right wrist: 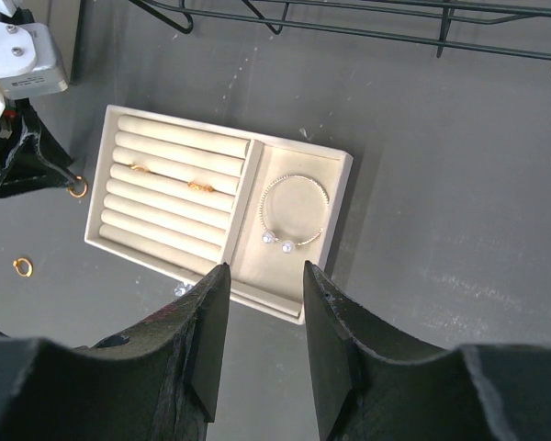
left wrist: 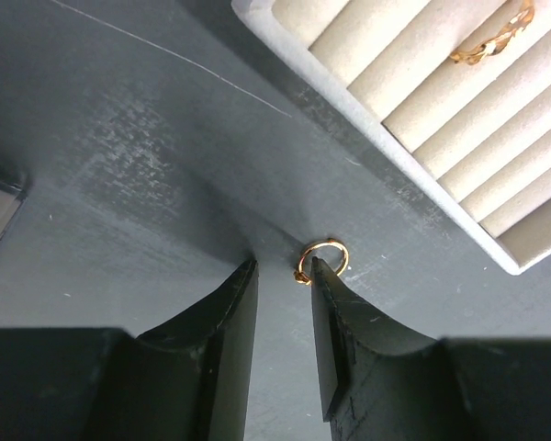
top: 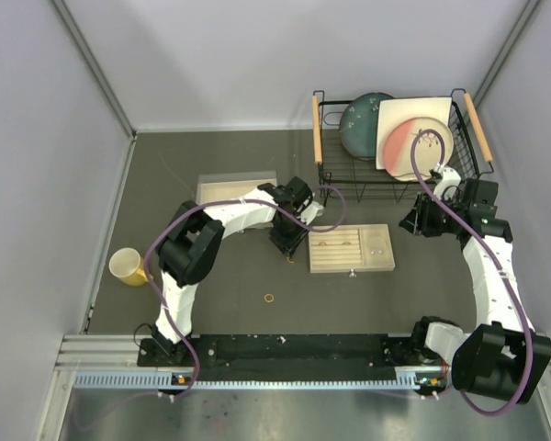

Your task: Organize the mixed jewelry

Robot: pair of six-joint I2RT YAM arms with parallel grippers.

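A small gold ring (left wrist: 323,260) lies on the dark table, right at the tip of my left gripper's right finger and partly in the gap. The left gripper (left wrist: 283,262) is open, low over the table, just left of the beige slotted tray (top: 351,266). Two gold rings (right wrist: 140,168) (right wrist: 200,186) sit in the tray's slots. A thin silver bracelet (right wrist: 294,211) lies in its right compartment. Another gold ring (top: 270,298) lies loose on the table nearer the arm bases. My right gripper (right wrist: 262,268) hangs open and empty near the tray's right end.
A black wire dish rack (top: 349,175) with plates stands at the back right, close to the right arm. A second beige tray (top: 236,186) lies behind the left arm. A yellow cup (top: 127,266) stands at the left. A tiny clear piece (right wrist: 179,288) lies by the tray's near edge.
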